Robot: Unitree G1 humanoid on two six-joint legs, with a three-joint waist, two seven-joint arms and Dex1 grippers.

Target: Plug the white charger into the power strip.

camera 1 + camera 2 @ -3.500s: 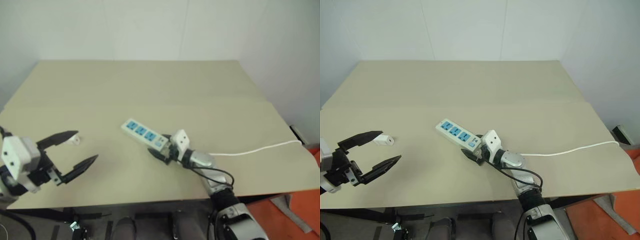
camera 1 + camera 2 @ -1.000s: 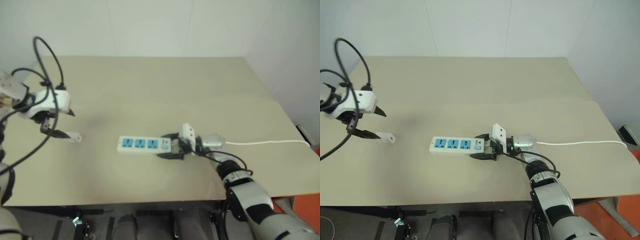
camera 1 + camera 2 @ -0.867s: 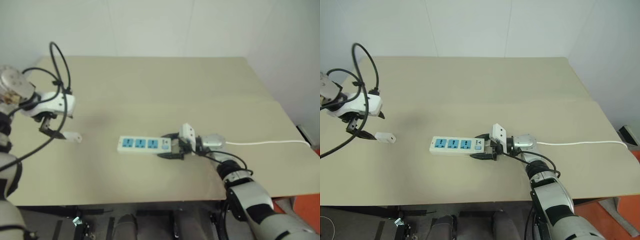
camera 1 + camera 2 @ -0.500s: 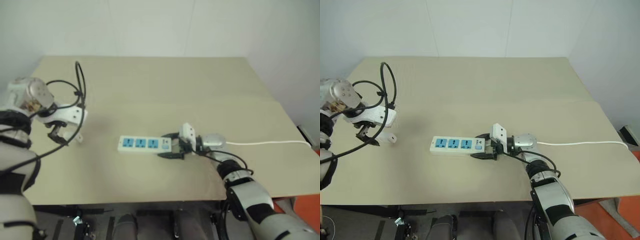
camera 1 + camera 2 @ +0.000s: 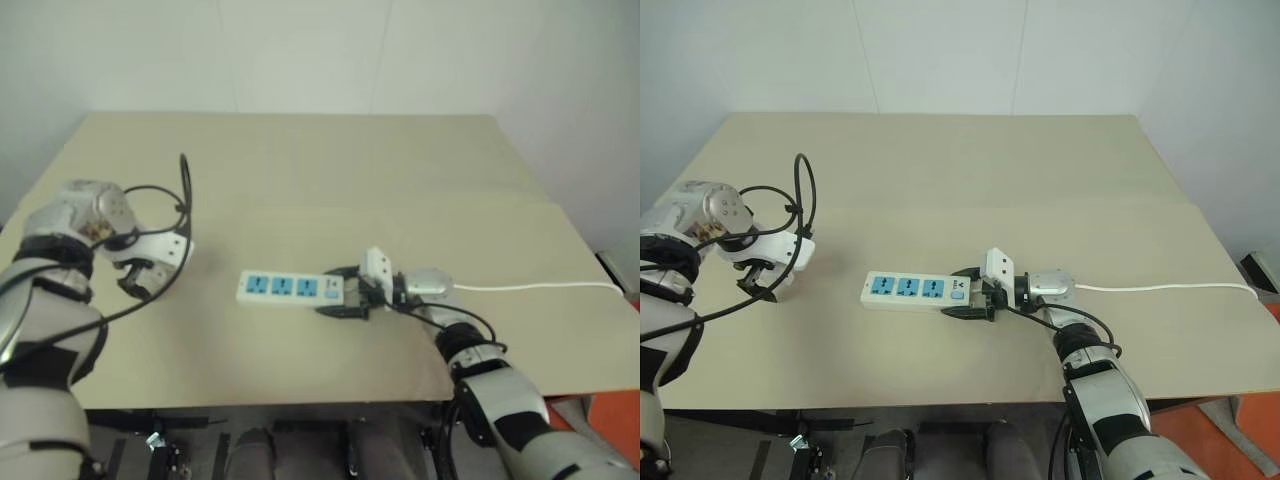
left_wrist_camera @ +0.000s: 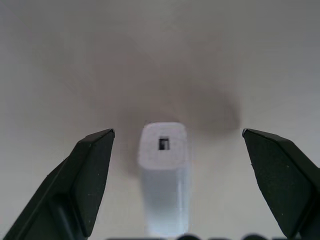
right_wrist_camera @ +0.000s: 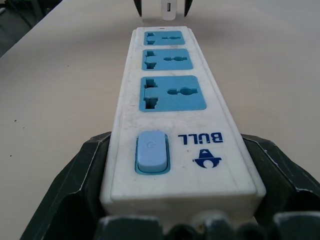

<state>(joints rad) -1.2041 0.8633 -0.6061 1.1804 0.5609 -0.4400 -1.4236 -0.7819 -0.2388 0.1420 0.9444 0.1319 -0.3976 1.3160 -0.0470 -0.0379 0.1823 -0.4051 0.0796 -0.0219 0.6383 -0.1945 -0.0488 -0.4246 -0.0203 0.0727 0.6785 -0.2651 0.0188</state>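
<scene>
The white charger lies on its side on the table, between the two black fingers of my left gripper. That gripper points down over it and is open, with a gap on each side. The power strip, a white bar with three blue sockets, lies across the middle of the table. My right gripper is shut on its switch end, one finger along each long side. In the right wrist view the charger shows beyond the far end of the strip.
The strip's thin white cord runs right to the table's edge. The beige table has bare room behind and in front of the strip. A black cable loops over my left wrist.
My left gripper has come down and swung in over the charger, which now sits between its fingers. The right gripper has turned the power strip from slanted to straight across the table.
</scene>
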